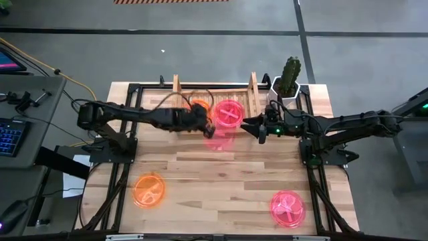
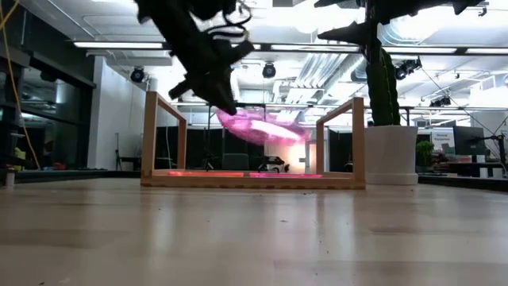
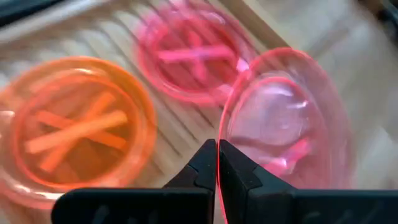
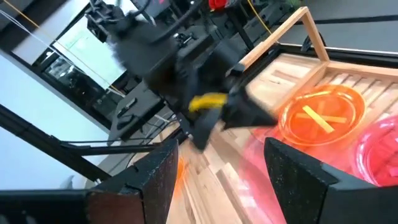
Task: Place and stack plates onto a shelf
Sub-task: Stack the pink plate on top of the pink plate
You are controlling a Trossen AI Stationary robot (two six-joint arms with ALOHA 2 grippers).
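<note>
My left gripper (image 1: 208, 125) is shut on a pink plate (image 1: 219, 136), held in the air just in front of the shelf (image 1: 254, 90). In the low view the plate (image 2: 262, 127) hangs tilted above the shelf's base (image 2: 254, 176). Inside the shelf lie an orange plate (image 3: 74, 130) and a pink plate (image 3: 193, 56) side by side on the slats. My right gripper (image 1: 257, 127) is open and empty, hovering just right of the held plate. Another orange plate (image 1: 148, 189) and pink plate (image 1: 287, 207) lie flat near the table's near edge. My left gripper pinches the pink plate's rim (image 3: 219, 163) between its two shut fingers (image 3: 202, 167), one on the inner face and one on the outer. The fingers come from the table's left, slanting down. The plate is lifted clear and tilted, extending beyond the fingertips to the right, along the shelf's front.
A cactus in a white pot (image 1: 289, 84) stands at the shelf's right end, close behind my right arm. The shelf's upright side boards (image 2: 163, 139) (image 2: 345, 143) bound the slatted base. Bare wood lies in the table's middle (image 1: 214, 174). A keyboard (image 1: 10, 137) sits off the table's left.
</note>
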